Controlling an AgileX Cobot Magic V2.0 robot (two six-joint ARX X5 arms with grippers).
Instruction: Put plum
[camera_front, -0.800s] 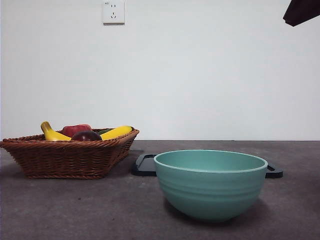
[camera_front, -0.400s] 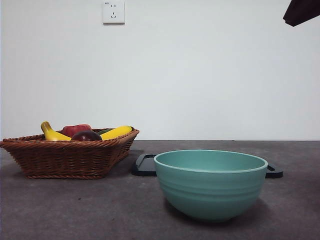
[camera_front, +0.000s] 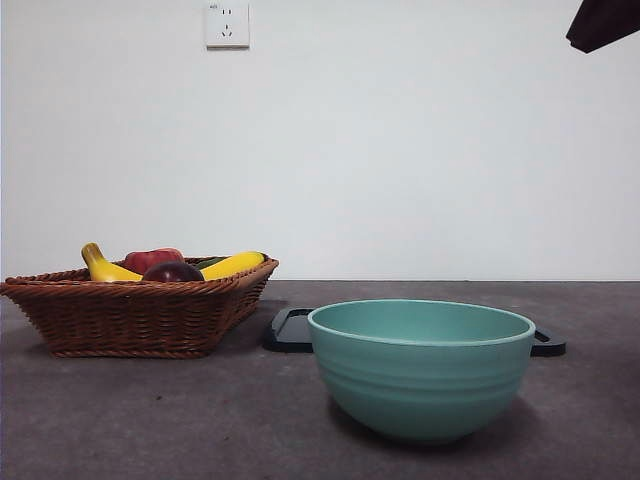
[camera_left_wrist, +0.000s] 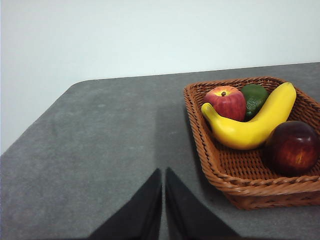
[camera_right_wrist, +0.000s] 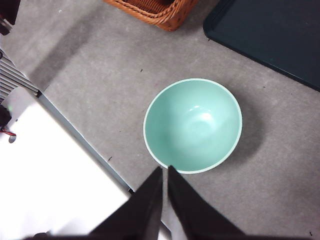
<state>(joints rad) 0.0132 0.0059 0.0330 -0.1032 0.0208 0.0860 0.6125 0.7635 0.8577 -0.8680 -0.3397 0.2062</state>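
Note:
The plum (camera_left_wrist: 293, 147) is dark maroon and glossy and lies in the wicker basket (camera_left_wrist: 220, 167), at its near corner; in the front view the plum (camera_front: 172, 272) peeks over the basket's rim (camera_front: 140, 312) at the left. My left gripper (camera_left_wrist: 163, 176) is shut and empty, above the bare table beside the basket. My right gripper (camera_right_wrist: 165, 172) is shut and empty, high above the near rim of the empty teal bowl (camera_right_wrist: 193, 125). The bowl (camera_front: 421, 368) stands right of centre in the front view. A black arm tip (camera_front: 603, 22) shows at the top right corner.
The basket also holds a red apple-like fruit (camera_left_wrist: 226, 102), a yellow banana (camera_left_wrist: 252, 125) and a dark green fruit (camera_left_wrist: 255, 97). A dark tray (camera_right_wrist: 272, 35) lies flat behind the bowl, seen as a low strip (camera_front: 291, 330) in the front view. The table's edge (camera_right_wrist: 85, 137) runs near the bowl.

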